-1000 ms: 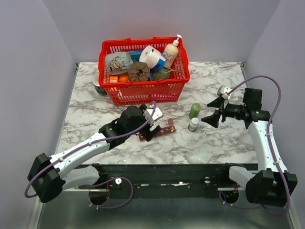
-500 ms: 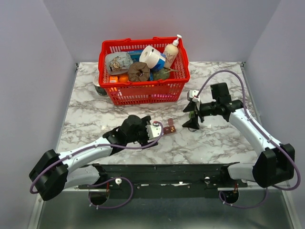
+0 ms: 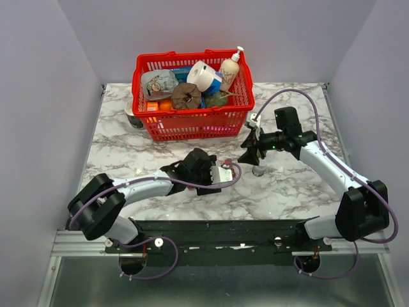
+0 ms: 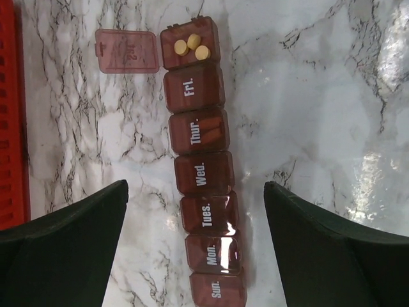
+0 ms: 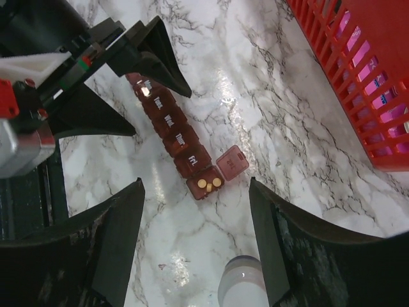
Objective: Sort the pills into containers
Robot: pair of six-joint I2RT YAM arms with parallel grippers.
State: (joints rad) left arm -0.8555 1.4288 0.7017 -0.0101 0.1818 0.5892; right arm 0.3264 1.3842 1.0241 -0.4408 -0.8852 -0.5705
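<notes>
Hovering our left claw (image 4: pixel 195 192) wide open over the containers (image 4: pixel 203 163) on the surface (image 4: pixel 319 96), why?
To frame them, we think; our right claw (image 5: pixel 195 185), also open and empty, faces the pills (image 4: pixel 192 48) in the uncapped end compartment

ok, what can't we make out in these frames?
Left wrist: pill organizer, Sun-Fri contents behind shut tinted lids; Sun cell cut by bottom edge.
Top external: organizer mostly under left pincer.
Right wrist: white-capped bottle cut by bottom edge; label unseen.
</notes>
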